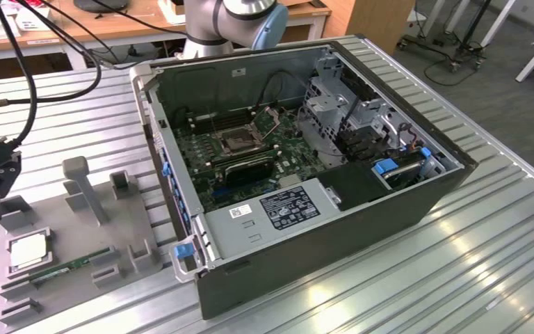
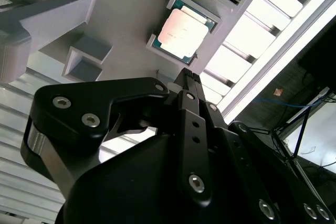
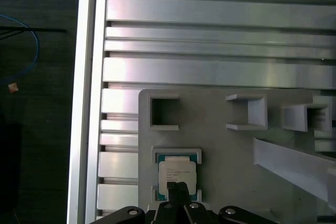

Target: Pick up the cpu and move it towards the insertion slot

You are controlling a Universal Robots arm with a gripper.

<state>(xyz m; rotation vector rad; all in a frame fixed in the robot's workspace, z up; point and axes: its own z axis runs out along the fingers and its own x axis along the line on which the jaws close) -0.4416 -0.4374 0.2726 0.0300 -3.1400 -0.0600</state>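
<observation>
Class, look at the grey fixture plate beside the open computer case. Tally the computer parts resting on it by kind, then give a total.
cpu: 1
green memory stick: 1
Total: 2

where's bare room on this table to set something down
Open ribbed table lies at the exterior view's right of the computer case, and beyond the grey holder plate. Crowded: the plate itself, with cpu, posts, claw overhead.

Wooden desk (image 1: 142,26) (pale brown) behind the ribbed metal table (image 1: 489,229).
</observation>
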